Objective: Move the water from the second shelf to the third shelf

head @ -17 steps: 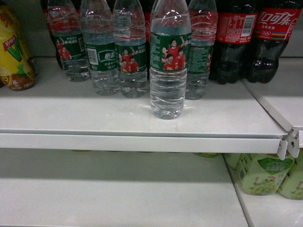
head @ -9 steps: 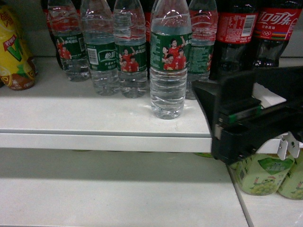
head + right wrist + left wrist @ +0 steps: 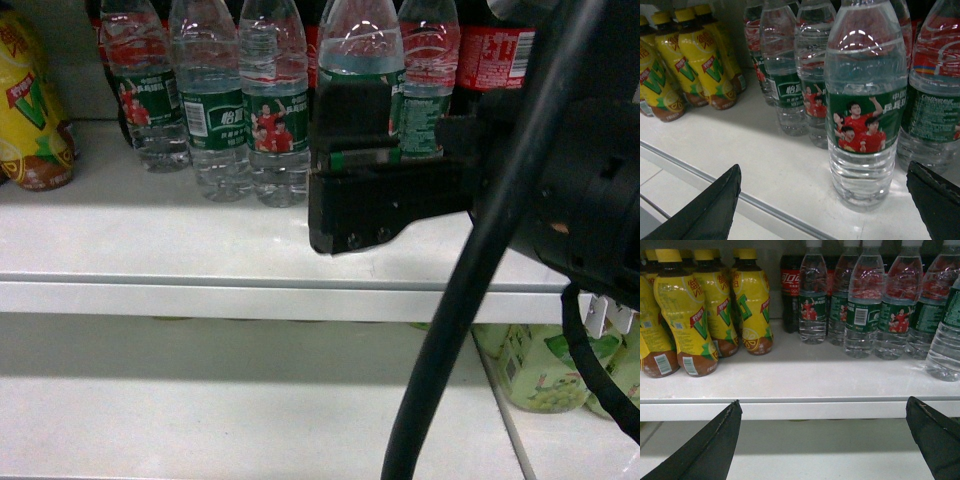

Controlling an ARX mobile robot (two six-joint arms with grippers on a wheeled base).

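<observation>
The water I am facing is a clear ribbed bottle (image 3: 865, 110) with a green label showing people in red. It stands alone in front of a row of like bottles (image 3: 215, 100) on the upper white shelf (image 3: 150, 250). My right gripper (image 3: 825, 200) is open, its two black fingers (image 3: 715, 210) spread wide just short of the bottle's base, touching nothing. In the head view the right gripper (image 3: 355, 170) hides the bottle's lower half; only the shoulder (image 3: 360, 40) shows. My left gripper (image 3: 822, 440) is open and empty, level with the shelf's front edge (image 3: 800, 410).
Yellow tea bottles (image 3: 690, 315) fill the shelf's left end. Dark cola bottles (image 3: 495, 50) stand at the back right. Pale green bottles (image 3: 550, 370) sit on the lower shelf (image 3: 200, 400) at the right, under a metal bracket (image 3: 605, 310). A black cable (image 3: 470, 300) hangs across the view.
My right arm has swung in from the lower right, up and to the left. It now stands right in front of the lone water bottle and covers its lower half.
</observation>
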